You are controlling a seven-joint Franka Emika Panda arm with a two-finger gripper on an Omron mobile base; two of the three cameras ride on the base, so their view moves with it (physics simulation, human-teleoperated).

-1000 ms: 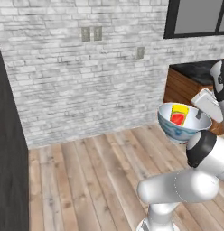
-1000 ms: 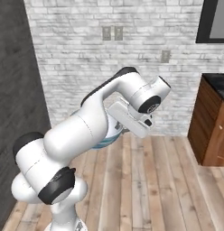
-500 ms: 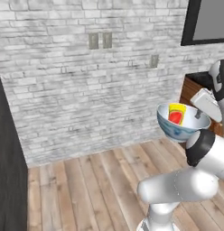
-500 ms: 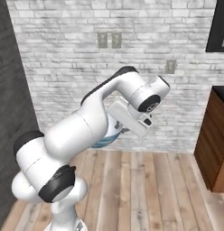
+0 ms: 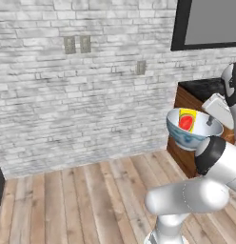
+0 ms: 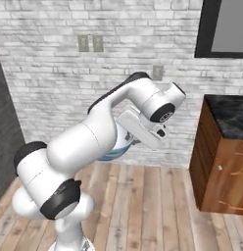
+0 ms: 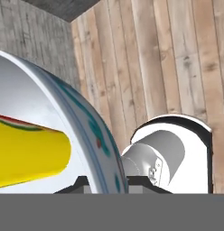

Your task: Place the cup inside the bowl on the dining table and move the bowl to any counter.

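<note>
Bowl [image 5: 190,129] with the cup [image 5: 187,120] inside is being carried at the right of the frame, near the counter [image 5: 205,89]. Being judged rigid, smooth and breakable, it is being pinched at the rim by the gripper [image 5: 210,122].

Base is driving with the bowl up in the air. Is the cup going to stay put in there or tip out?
Probably stays: the cup lies low inside the deep bowl, under the rim. It looks loose, so it may slide or roll. The bowl is gripped at one rim edge, so a jolt could tilt it.

One bowl [image 5: 190,136], one cup [image 5: 187,120] inside it, one counter [image 6: 225,157], and three wall outlet plates [image 5: 70,45].
</note>
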